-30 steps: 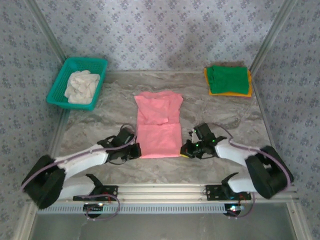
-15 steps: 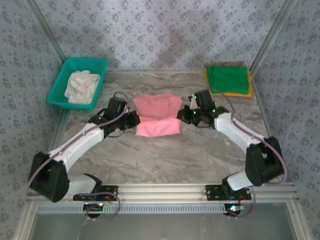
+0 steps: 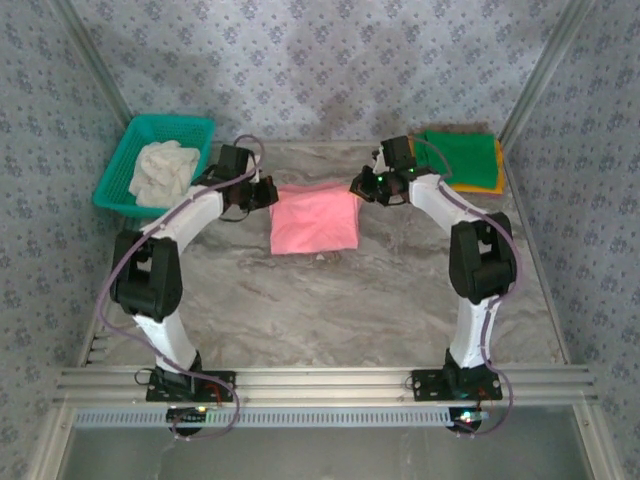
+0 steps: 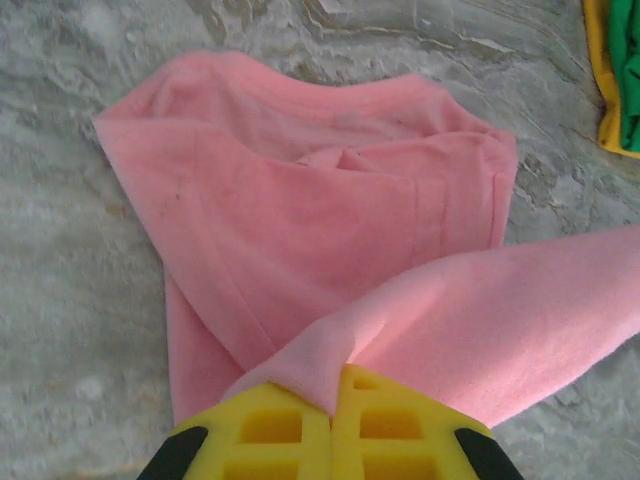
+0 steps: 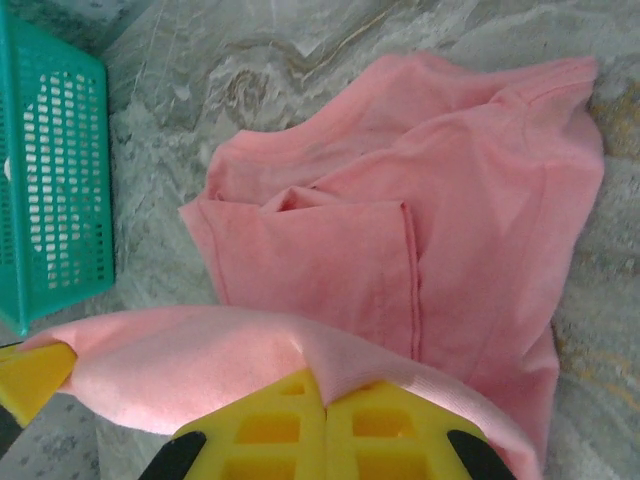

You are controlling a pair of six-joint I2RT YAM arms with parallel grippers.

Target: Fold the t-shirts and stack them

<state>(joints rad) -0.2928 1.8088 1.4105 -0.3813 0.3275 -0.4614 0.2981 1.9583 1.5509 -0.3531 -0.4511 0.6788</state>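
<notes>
Folding the salmon-pink t-shirt at the table's far middle, pinching its hem corners tight in left gripper and right gripper; best laying both corners down level, edges matched, before releasing.

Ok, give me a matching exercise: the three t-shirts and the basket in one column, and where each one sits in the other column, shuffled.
Things:
1. salmon-pink t-shirt
2. green t-shirt
3. orange-yellow t-shirt
4. teal mesh basket

Places:
A. far left corner, white cloth inside
B. bottom of the far right stack
C. between the two arms, one edge pinched in both arms' shut jaws
D. top of the far right stack

Pairs: 1-C, 2-D, 3-B, 4-A
</notes>
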